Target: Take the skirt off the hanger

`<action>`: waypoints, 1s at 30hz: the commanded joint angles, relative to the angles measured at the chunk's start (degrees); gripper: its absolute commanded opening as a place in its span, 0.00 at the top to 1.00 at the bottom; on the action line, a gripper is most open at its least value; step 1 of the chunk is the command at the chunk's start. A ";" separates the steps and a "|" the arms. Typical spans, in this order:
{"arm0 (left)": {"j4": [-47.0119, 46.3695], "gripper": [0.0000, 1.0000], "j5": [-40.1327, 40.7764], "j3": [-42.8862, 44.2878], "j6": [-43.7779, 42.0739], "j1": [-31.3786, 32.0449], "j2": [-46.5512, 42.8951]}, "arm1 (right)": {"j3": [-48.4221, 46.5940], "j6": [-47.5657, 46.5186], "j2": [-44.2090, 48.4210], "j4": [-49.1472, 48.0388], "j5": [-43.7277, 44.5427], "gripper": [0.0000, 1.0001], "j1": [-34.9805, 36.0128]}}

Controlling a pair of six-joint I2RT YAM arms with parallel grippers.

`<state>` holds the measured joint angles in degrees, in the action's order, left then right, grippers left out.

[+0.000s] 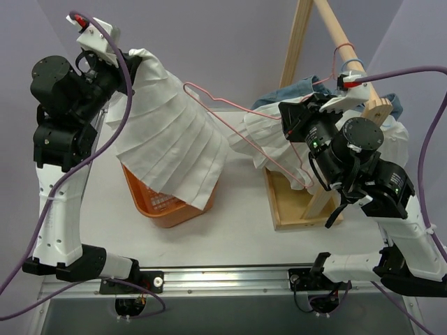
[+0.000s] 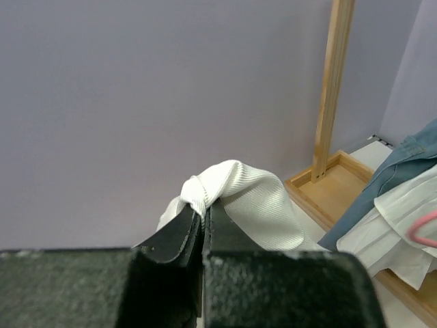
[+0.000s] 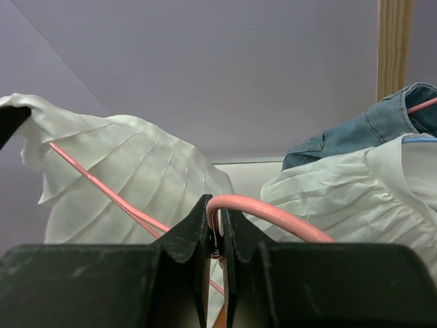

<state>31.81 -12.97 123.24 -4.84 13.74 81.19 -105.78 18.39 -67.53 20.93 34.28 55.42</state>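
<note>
The left fingers [image 2: 194, 229] were pressed together on a small fold of the skirt [image 1: 174, 139] at its waistband and held it high at the far left. From there the white pleats hung down over the orange basket [image 1: 164, 206]. The right fingers [image 3: 205, 229] were clamped on the pink wire of the hanger [image 1: 230, 105], near the rack [image 1: 297, 42].

The wire ran from that grip leftward to a corner free in the air, clear of the skirt. Had it caught in the cloth, drawing the arms apart would probably have snagged a pleat, and the wire might then have bent or been dragged out of the thin right-hand grip. The left hold took in little cloth, so a sharp tug could have let the waistband slip and dropped the skirt half over the basket. The hem lay on the basket's rim, and a sideways pull might have tipped or shifted the basket.

On the right, a second white garment [image 1: 262, 136] lay against the lower arm of the hanger. A denim garment [image 1: 293, 91] hung just behind it on the rack. A swing of the hanger could have hooked either one and pulled it onto the desk [image 1: 244, 223]. The rack's post and base stood close by the right arm, which left it little room to move right.
</note>
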 commanded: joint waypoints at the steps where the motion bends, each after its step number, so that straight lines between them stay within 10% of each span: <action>1: -14.12 0.98 -10.58 -6.84 9.49 -7.29 -4.10 | -0.57 -1.60 0.73 -1.42 1.75 1.00 -0.40; 20: -14.76 0.98 -22.27 -29.89 25.49 -12.07 -4.02 | 5.75 0.15 1.96 -2.82 0.61 1.00 -0.49; 30: -4.67 0.98 -7.17 -32.28 20.49 -12.07 -15.08 | 6.90 1.03 3.19 -2.03 0.70 1.00 -0.49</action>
<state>27.57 -25.41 87.66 18.00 1.87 74.11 -98.80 19.03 -65.69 21.02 34.28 55.42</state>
